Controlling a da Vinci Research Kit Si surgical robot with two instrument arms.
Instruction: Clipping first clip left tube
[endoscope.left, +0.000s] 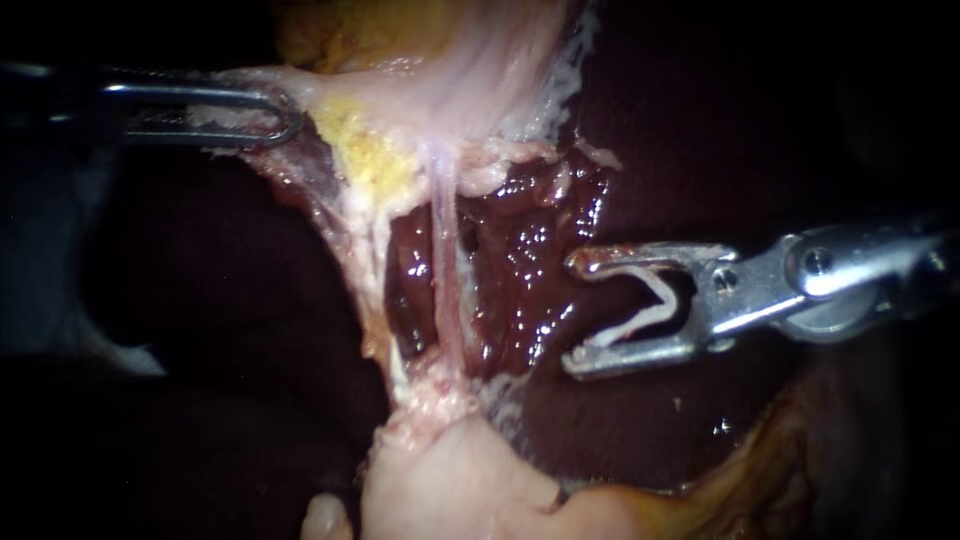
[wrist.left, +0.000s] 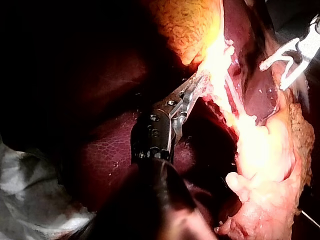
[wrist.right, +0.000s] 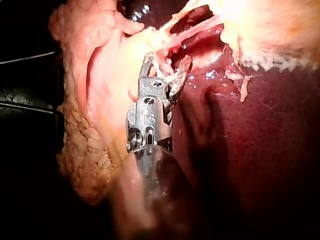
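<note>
A thin pale tube (endoscope.left: 443, 260) runs up and down across a window of dark red liver (endoscope.left: 525, 250). My left instrument (endoscope.left: 265, 115) comes in at the upper left, its jaws shut on pale tissue (endoscope.left: 300, 150) beside a yellow fatty patch, holding it taut. My right instrument (endoscope.left: 575, 312) reaches in from the right, its jaws spread wide around a white clip (endoscope.left: 640, 315) that touches both. The jaw tips stand to the right of the tube, apart from it. The right wrist view shows the same jaws (wrist.right: 167, 62) with the tube (wrist.right: 192, 30) ahead of them.
A pale fleshy mass (endoscope.left: 450, 480) lies under the tube's lower end. Yellow fatty tissue (endoscope.left: 380, 160) sits at its upper end. Dark liver surface (endoscope.left: 700, 440) surrounds the window. White gauze (wrist.left: 30, 190) lies beside my left instrument's shaft.
</note>
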